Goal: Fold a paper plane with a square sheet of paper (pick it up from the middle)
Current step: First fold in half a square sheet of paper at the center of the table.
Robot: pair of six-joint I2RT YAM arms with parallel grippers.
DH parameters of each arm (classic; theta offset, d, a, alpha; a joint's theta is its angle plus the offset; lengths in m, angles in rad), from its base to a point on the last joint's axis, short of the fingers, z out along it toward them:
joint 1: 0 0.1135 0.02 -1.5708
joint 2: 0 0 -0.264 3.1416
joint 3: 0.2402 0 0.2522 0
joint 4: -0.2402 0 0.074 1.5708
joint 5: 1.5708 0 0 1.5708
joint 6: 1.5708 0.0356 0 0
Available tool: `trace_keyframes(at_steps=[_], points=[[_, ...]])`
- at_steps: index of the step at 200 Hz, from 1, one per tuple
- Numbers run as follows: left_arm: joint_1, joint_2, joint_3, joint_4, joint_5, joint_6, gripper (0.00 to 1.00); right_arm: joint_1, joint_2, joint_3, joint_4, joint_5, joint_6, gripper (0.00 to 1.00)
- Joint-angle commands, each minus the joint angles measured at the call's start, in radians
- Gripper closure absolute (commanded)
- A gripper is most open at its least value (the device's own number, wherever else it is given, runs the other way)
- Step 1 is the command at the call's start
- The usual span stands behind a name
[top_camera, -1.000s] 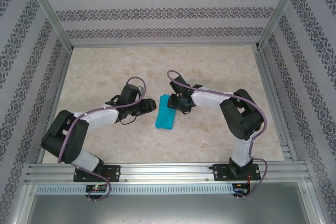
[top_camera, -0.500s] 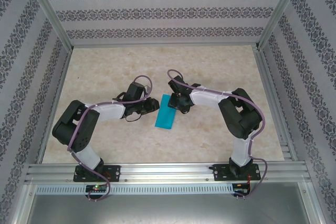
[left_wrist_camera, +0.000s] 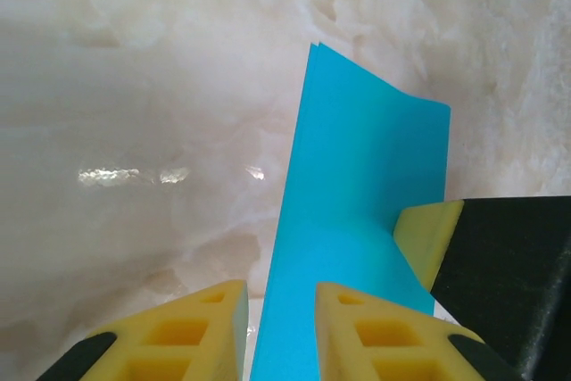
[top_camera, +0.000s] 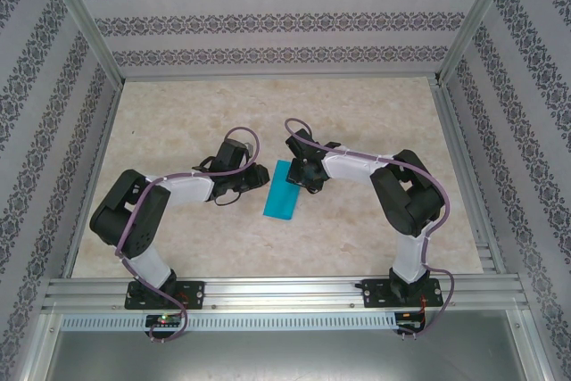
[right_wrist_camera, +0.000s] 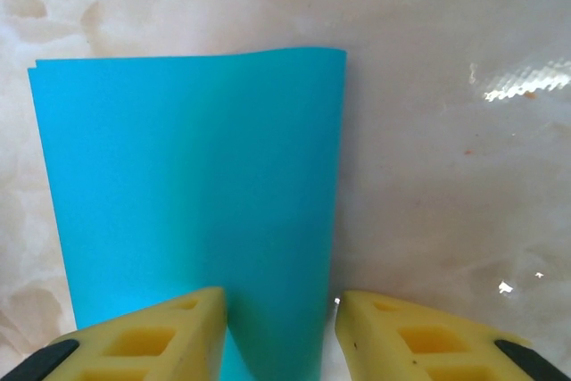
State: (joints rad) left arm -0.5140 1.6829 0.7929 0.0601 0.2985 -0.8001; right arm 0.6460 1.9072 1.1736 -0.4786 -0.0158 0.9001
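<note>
I see the square sheet of paper [top_camera: 283,192], folded in two to a narrow teal rectangle, lying on the table [top_camera: 178,113] between my two arms; its long axis runs from the far side toward the bases, and both hands are at its far end, the left one to its left and the right one to its right, the latter nearer. The left gripper [left_wrist_camera: 281,292] has its jaws a little apart with an edge of the paper in the gap; the right gripper [right_wrist_camera: 279,299] stands somewhat wider over another edge; neither seems to clamp it.
</note>
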Motion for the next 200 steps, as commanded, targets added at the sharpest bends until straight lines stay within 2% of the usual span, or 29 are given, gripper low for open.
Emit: trace_keyframes(at_steps=[1, 53, 94, 128, 200], points=[[-0.015, -0.022, -0.004, 0.032, -0.029, -0.014, 0.73, -0.006, 0.078, -0.037, -0.036, 0.05, -0.016, 0.57], [-0.012, -0.032, 0.004, -0.023, -0.068, 0.002, 0.73, -0.003, 0.11, -0.025, -0.064, 0.047, -0.026, 0.56], [-0.013, -0.027, 0.012, 0.001, -0.023, 0.003, 0.73, 0.0, 0.141, -0.011, -0.085, 0.052, -0.033, 0.57], [-0.013, -0.022, 0.017, -0.015, -0.036, 0.004, 0.74, 0.002, 0.151, -0.014, -0.086, 0.055, -0.034, 0.59], [-0.013, -0.002, 0.021, 0.008, 0.006, 0.008, 0.74, 0.005, 0.174, -0.002, -0.081, 0.045, -0.04, 0.56]])
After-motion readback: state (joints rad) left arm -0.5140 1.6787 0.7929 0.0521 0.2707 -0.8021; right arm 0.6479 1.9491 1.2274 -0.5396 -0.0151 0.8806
